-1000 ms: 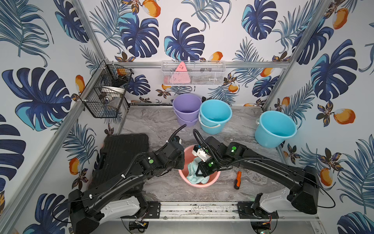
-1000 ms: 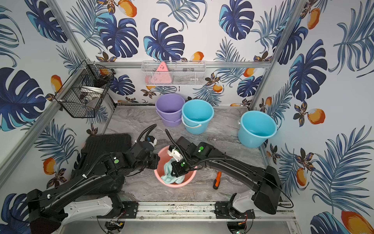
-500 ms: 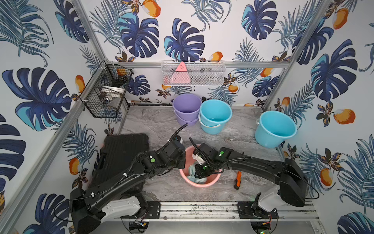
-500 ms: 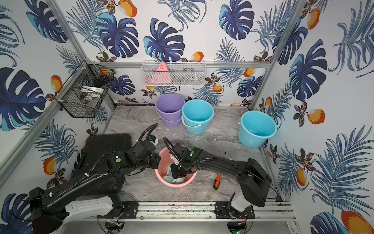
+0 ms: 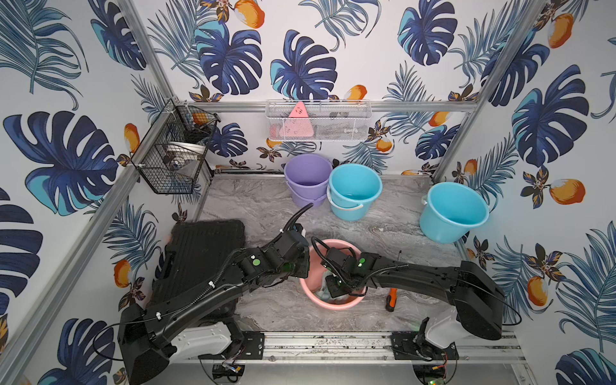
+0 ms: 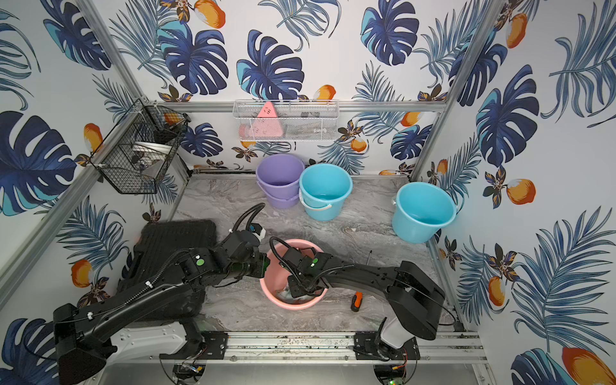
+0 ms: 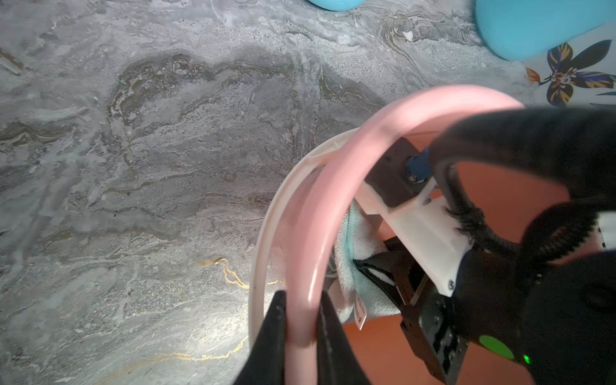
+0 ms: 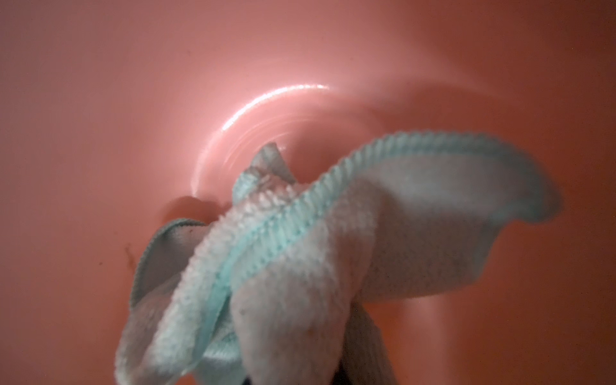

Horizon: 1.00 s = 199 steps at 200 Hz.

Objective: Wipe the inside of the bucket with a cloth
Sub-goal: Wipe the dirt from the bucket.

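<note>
A pink bucket [image 5: 336,242] [image 6: 293,240] stands near the table's front middle. My left gripper [image 7: 301,320] is shut on its rim [image 7: 333,186], one finger outside and one inside; in a top view it sits at the bucket's left edge [image 5: 305,266]. My right gripper [image 5: 336,286] [image 6: 298,288] reaches down inside the bucket, shut on the pale mint cloth [image 8: 300,250]. The bunched cloth hangs over the pink bucket floor [image 8: 133,83] and hides the fingertips. Only a little cloth [image 5: 322,291] [image 6: 283,294] shows beside the wrist. Its white tag [image 7: 361,313] shows in the left wrist view.
A purple bucket [image 5: 308,176] and a turquoise bucket [image 5: 355,190] stand at the back. Another turquoise bucket [image 5: 453,210] leans at the right wall. A black case [image 5: 203,253] lies at the left, and an orange-handled screwdriver [image 5: 390,298] lies right of the pink bucket. Wire baskets [image 5: 173,156] hang on the walls.
My right gripper has gone lower and deeper into the bucket with the cloth, so less cloth shows from above. The left gripper stays on the rim.
</note>
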### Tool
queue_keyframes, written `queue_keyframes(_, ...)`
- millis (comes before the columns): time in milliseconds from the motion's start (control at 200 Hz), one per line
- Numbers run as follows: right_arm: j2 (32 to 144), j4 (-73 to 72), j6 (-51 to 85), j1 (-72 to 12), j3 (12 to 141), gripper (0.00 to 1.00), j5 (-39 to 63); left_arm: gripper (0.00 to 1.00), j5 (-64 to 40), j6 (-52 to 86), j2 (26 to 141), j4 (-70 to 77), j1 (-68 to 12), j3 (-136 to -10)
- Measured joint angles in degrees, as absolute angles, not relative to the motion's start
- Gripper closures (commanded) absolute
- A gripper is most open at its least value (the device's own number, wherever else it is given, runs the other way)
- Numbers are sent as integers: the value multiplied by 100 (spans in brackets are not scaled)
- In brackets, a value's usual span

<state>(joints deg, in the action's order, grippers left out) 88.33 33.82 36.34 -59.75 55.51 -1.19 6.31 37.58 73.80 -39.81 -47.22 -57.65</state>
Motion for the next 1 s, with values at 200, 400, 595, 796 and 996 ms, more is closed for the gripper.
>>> queue_keyframes(200, 8562, 3140, 3789, -5994, 5328, 100, -158, 100, 534, 3763, 7376, -3898, -4727, -5728)
queue_keyframes(400, 8383, 3295, 3695, -5992, 5465, 100, -292, 100, 565, 3841, 7371, -3811, -4762, -5614)
queue_keyframes(595, 8152, 3420, 3684, -5994, 5736, 100, -244, 100, 569, 3916, 7223, -3771, -4792, -5507)
queue_keyframes(796, 7832, 3664, 3850, -5994, 6121, 100, -45, 100, 659, 3909, 6943, -3865, -4799, -5507)
queue_keyframes(996, 7564, 3697, 4112, -5992, 6506, 100, 377, 100, 661, 3907, 6855, -3938, -4801, -5533)
